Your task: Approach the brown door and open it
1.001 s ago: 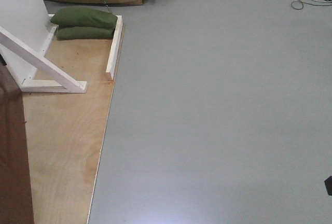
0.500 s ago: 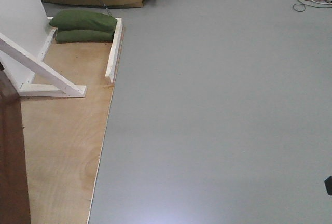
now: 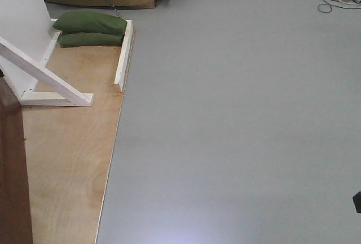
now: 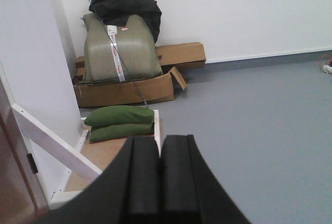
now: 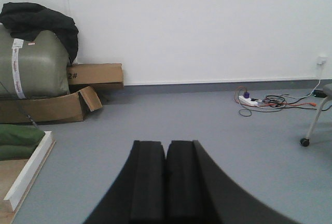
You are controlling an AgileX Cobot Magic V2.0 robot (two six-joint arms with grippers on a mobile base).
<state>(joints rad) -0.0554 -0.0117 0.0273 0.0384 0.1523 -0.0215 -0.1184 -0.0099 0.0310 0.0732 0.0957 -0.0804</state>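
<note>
Seeing brown door [image 3: 11, 176] only at 9 o'clock; approach unfinished, opening undone; my left claw [image 4: 160, 146], right claw [image 5: 166, 149] pressed together.

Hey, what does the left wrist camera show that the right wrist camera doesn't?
Only the left wrist view shows the brown door at its left edge and the slanted white beam beside it. Only the right wrist view shows the whole power strip with tangled cables, a wall socket and a chair leg on a caster. Both show the olive bag in its cardboard box, the black jacket on top, the green sandbags and the grey floor.
</note>
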